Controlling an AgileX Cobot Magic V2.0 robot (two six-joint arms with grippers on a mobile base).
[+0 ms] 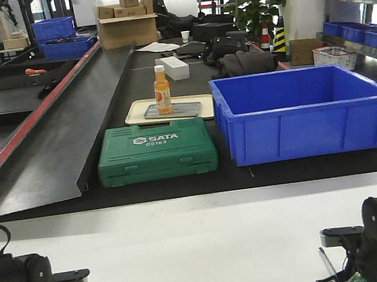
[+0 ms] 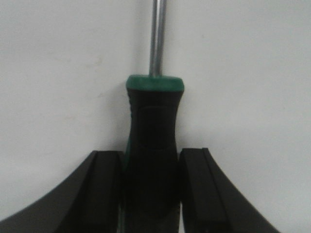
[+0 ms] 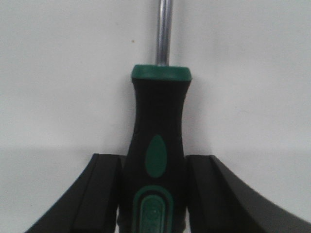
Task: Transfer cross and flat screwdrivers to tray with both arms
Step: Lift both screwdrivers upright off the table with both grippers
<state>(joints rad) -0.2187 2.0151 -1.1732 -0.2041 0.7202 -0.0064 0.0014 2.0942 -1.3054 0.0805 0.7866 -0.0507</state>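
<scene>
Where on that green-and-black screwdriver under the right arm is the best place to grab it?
On the chunky black handle, coming from straight above with a finger on each side, as the right gripper sits now. The handle is wide and contoured; the steel shaft is thin and smooth, so likely to slip.

Black cylindrical arm joints (image 1: pixel 17 279), curved black gripper fingers (image 2: pixel 97 194)
</scene>
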